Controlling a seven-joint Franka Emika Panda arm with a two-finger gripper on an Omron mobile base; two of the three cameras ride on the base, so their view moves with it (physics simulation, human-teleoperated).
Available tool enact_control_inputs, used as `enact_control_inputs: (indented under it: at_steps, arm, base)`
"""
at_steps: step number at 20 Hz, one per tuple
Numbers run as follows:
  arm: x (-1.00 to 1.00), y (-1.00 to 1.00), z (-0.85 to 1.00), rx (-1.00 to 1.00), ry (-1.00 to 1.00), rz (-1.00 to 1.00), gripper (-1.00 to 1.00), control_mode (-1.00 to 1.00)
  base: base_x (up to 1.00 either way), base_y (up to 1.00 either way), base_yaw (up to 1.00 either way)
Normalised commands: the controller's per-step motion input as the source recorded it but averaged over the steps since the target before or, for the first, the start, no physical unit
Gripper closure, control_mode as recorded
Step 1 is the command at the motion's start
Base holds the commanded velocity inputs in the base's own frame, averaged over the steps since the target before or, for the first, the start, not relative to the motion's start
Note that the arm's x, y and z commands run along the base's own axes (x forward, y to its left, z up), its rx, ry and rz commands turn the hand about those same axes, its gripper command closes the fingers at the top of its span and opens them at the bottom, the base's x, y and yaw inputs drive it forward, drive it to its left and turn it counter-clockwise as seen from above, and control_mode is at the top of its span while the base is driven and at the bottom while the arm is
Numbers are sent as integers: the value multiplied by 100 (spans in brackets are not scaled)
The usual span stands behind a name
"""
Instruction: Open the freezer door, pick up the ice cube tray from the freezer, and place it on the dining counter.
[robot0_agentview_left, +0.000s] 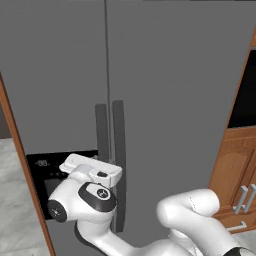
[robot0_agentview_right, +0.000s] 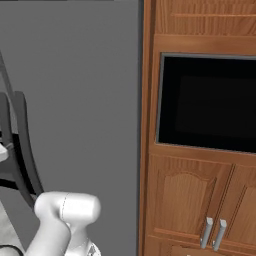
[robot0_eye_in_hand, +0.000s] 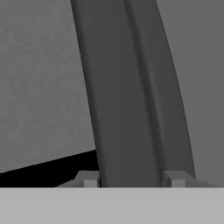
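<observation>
Freezer door (robot0_agentview_left: 55, 75): you find it shut, on the fridge's left half. Handle (robot0_eye_in_hand: 127, 109): dark, vertical. Pincer (robot0_eye_in_hand: 131, 180): fingertips (robot0_eye_in_hand: 89, 179) pinching that handle from both sides.

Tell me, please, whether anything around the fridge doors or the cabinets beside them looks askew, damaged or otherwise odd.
Nothing stands out. The freezer door and the plain door are both shut and flush, their handles straight. The end effector straddles the freezer door handle. The wooden cabinets and the built-in oven look intact.
</observation>
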Motion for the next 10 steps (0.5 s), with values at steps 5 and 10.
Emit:
enact_control_inputs:
  at_steps: [5,10]
  arm:
    - [-96,19,0,-4,-5,-4,100,-100]
    - [-100,21,0,-5,-7,-2,100,-100]
  base:
    - [0,0,0]
    - [0,0,0]
